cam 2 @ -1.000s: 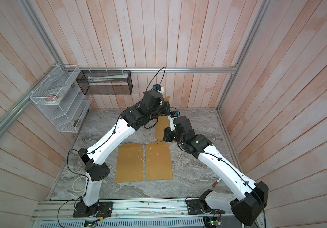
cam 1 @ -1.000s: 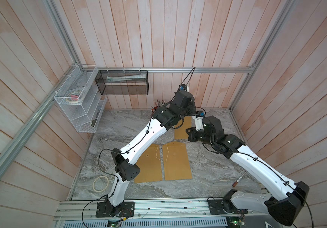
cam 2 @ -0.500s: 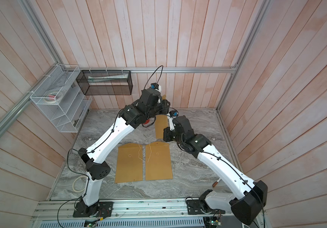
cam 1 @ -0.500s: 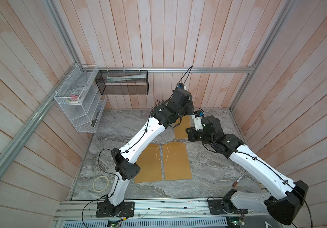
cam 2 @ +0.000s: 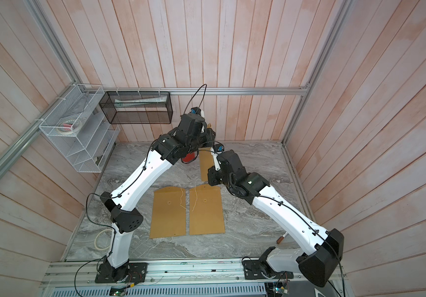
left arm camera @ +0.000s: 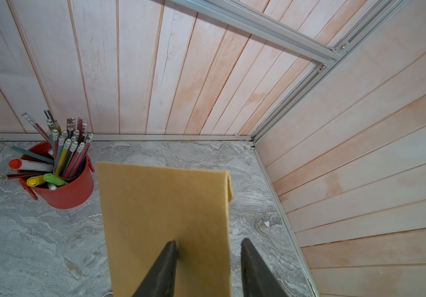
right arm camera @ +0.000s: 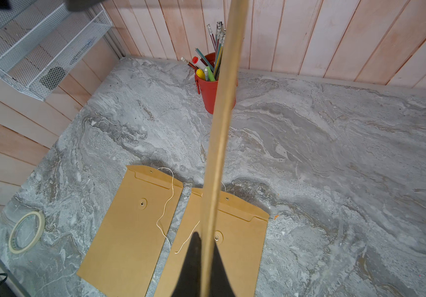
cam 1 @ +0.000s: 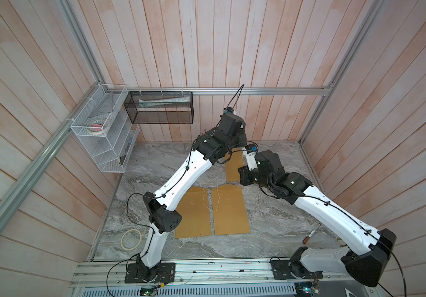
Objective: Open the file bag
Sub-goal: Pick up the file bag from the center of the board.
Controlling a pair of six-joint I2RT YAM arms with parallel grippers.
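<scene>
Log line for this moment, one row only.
right gripper: shut on raised file bag | left gripper: part open, closing on its edge | two other bags: flat on table

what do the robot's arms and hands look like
The left arm and right arm have smooth white shells between bulky black joint housings, the left elbow one dotted with small round holes. Thin black cables loop along them, clipped on. The left hand and right hand each end in two dark, tapering fingers.
</scene>
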